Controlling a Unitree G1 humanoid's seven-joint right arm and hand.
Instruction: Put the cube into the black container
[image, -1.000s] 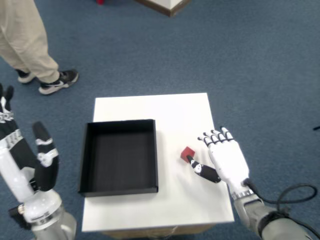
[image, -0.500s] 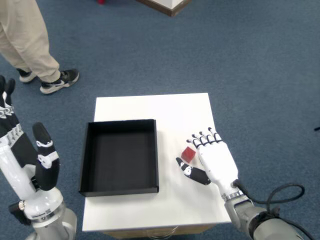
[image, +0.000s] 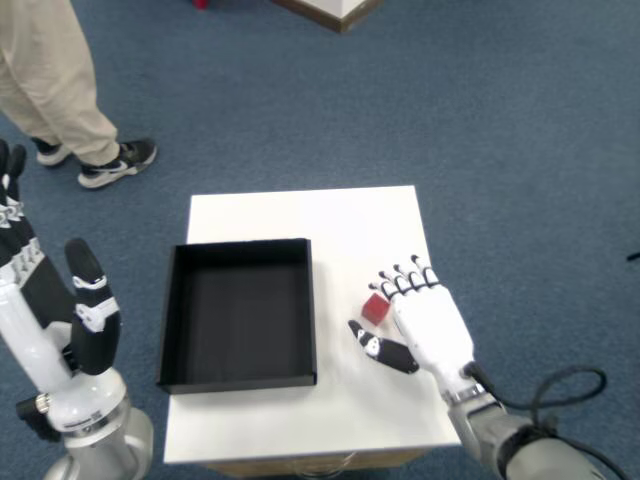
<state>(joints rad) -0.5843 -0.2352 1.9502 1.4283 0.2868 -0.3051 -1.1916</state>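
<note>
Right hand (image: 425, 325) hovers with fingers (image: 398, 284) spread around the red cube (image: 376, 309), thumb below it, container (image: 240, 312) beyond the thumb; no writing legible.

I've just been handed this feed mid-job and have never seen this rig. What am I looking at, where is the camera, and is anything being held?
This is one view, looking down from a humanoid robot's head camera. The white and black shapes at the bottom corners are its own hands. In front stands a small white table on blue carpet. On it lie a black container, an open shallow box with nothing visible inside, and a small red cube to the box's right. The right hand is at the cube, fingers just over it and thumb spread below. It does not look gripped yet. The left hand is raised off the table, holding nothing. A person's legs show top left.
</note>
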